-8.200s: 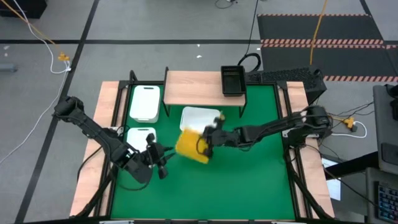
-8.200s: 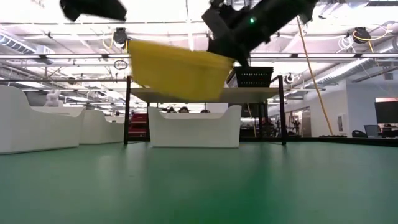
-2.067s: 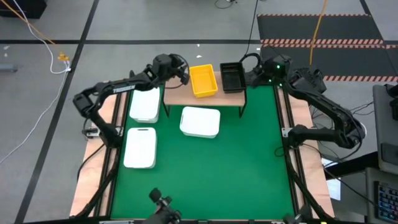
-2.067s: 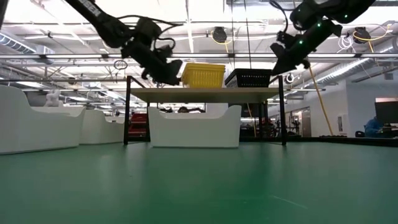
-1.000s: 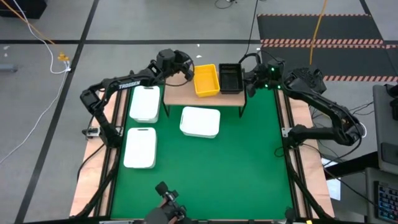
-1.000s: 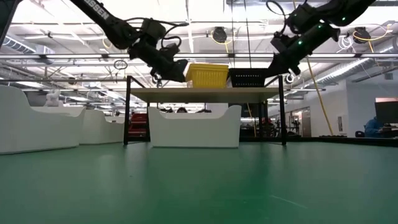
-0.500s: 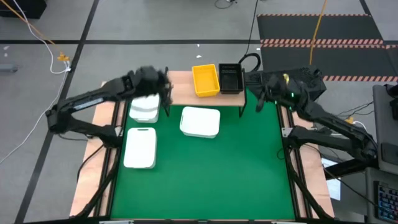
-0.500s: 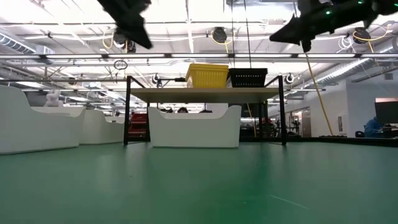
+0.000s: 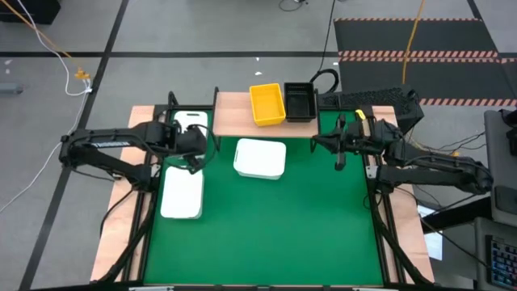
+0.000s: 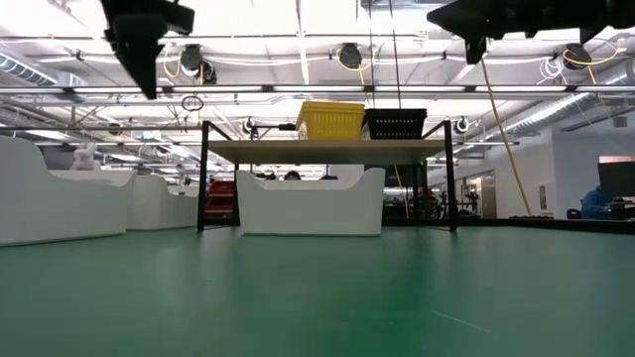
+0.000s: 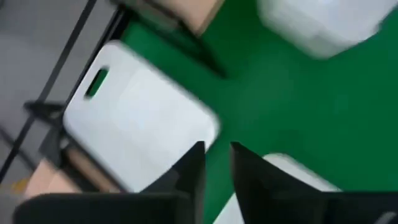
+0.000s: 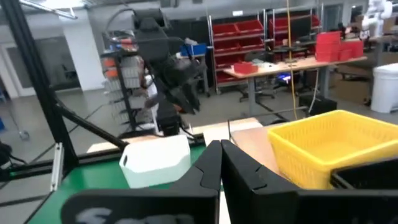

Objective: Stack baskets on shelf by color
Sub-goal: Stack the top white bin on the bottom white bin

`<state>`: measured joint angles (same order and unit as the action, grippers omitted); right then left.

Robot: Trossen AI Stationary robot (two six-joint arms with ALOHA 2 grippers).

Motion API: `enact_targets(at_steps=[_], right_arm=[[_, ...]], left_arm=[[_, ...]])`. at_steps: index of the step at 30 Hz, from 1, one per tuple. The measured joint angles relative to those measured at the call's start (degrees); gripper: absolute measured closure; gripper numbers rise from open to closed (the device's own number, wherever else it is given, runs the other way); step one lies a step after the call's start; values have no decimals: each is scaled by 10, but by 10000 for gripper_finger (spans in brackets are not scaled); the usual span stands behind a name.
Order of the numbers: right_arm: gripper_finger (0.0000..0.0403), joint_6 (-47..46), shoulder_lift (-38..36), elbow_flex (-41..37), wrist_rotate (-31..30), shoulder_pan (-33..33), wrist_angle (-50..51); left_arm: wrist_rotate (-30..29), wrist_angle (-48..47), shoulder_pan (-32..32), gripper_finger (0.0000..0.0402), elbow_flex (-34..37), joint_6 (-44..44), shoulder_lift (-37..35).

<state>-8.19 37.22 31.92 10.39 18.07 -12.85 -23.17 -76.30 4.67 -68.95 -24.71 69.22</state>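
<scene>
A yellow mesh basket (image 9: 267,104) and a black mesh basket (image 9: 300,102) stand side by side on the wooden shelf (image 9: 234,120), touching; both also show in the low view (image 10: 330,120) (image 10: 397,123). Three white baskets stand upright on the green mat: one in front of the shelf (image 9: 260,158), two at the left (image 9: 187,129) (image 9: 182,192). My left gripper (image 9: 196,153) hangs slightly open and empty above the two left white baskets (image 11: 137,130). My right gripper (image 9: 337,147) hangs shut and empty off the shelf's right end, pointing left (image 12: 219,163).
The shelf's left half is bare board. The shelf's black legs (image 9: 215,137) (image 9: 316,133) stand on the mat beside the white baskets. Open green mat (image 9: 283,234) fills the near half of the table. Black frame rails (image 9: 376,202) run along both sides.
Both arms have drawn back from the shelf toward the near edge and risen. My left gripper has left the yellow basket's left side and now hangs over the left white baskets. My right gripper has left the black basket's right side. The baskets have stayed put.
</scene>
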Motion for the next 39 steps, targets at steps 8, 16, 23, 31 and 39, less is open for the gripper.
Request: enact_targets(at_steps=[8,16,23,31,39], right_arm=[[403,3,-1,0,1,-8,-30],[403,20,-1,0,3,-8,-29],[403,36,-1,0,3,-8,-29],[403,42,-1,0,3,-7,-29],[403,29,-1,0,3,-11,-29]], left_arm=[[43,1,83,231,9,82,1],[52,99,159,218,108,202,2],[105,157,214,218,191,267,2],[124,194,234,218,232,316,2],[133,206,236,290,236,315,4]])
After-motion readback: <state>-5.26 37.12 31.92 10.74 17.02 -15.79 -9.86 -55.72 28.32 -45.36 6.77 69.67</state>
